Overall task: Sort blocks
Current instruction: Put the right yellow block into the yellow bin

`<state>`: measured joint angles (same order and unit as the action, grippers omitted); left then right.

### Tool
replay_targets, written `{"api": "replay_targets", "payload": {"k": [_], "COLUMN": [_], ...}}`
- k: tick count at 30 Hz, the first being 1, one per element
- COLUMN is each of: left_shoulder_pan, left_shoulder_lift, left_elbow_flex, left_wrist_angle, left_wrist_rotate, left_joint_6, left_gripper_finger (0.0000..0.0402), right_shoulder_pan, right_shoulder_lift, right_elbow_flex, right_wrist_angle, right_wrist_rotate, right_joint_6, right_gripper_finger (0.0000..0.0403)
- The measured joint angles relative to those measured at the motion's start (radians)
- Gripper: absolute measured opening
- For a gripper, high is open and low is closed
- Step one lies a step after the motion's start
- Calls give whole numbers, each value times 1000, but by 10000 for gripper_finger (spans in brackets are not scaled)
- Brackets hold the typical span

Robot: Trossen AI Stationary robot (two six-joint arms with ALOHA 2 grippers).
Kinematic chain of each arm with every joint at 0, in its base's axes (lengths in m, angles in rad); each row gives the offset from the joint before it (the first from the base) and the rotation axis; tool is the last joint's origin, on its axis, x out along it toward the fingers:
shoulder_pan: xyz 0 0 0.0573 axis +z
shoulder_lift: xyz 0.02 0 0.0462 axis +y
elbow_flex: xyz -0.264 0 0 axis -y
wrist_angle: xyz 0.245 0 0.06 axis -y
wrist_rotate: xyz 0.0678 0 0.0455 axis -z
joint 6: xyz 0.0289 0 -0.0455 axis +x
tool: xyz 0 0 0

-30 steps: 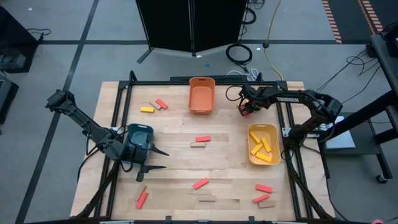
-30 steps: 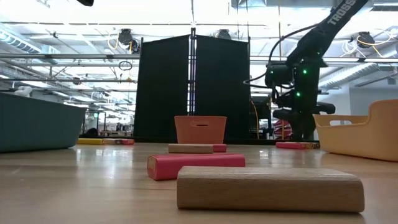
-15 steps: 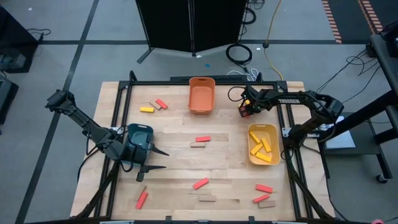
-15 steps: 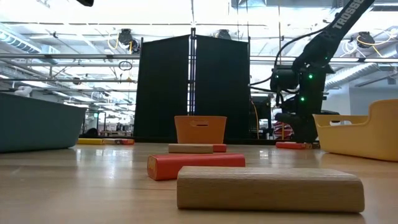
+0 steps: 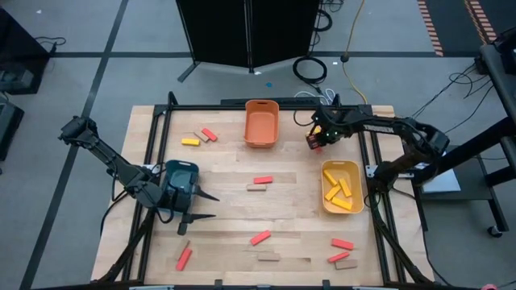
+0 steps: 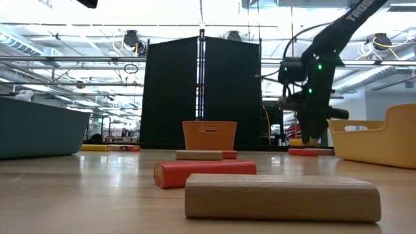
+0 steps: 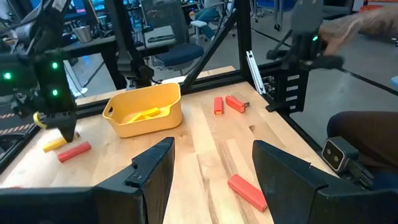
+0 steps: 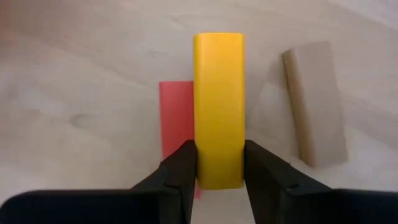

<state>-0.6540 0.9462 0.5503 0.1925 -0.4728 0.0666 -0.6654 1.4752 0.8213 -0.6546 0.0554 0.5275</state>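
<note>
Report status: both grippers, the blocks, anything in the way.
Right gripper shut on yellow block, lifted over a red block and tan block. Left gripper open, idle beside teal bin. Yellow bin close by, path clear.

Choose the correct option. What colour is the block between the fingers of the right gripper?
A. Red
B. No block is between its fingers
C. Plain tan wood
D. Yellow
D. In the right wrist view the right gripper has its fingers closed on the sides of a yellow block; a red block and a tan block lie on the table beneath, outside the fingers.
</note>
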Motion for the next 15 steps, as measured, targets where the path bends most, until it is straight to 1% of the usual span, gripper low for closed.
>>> {"api": "replay_targets", "payload": {"k": [3,8,12,15], "left_shoulder_pan": [0,0,0,0], "left_shoulder_lift": [-1,-1,-1,-1], "left_elbow_flex": [0,0,0,0], "left_wrist_angle": [-1,-5,-17,-19], "left_wrist_rotate": [-7,-8,-8,-8], "left_joint_6": [0,0,-6,-7], "left_gripper_finger": [215,215,215,215], "right_shoulder_pan": [34,122,240,358], "right_shoulder_lift": [-42,-121,-178,-210], "right_elbow_flex": [67,200,298,347], "right_wrist_angle": [-49,-170,-290,-392], "right_wrist_rotate": [-19,-14,-36,-63], "right_joint_6": [-3,35,116,224], "right_gripper_finger": [95,95,95,95]}}
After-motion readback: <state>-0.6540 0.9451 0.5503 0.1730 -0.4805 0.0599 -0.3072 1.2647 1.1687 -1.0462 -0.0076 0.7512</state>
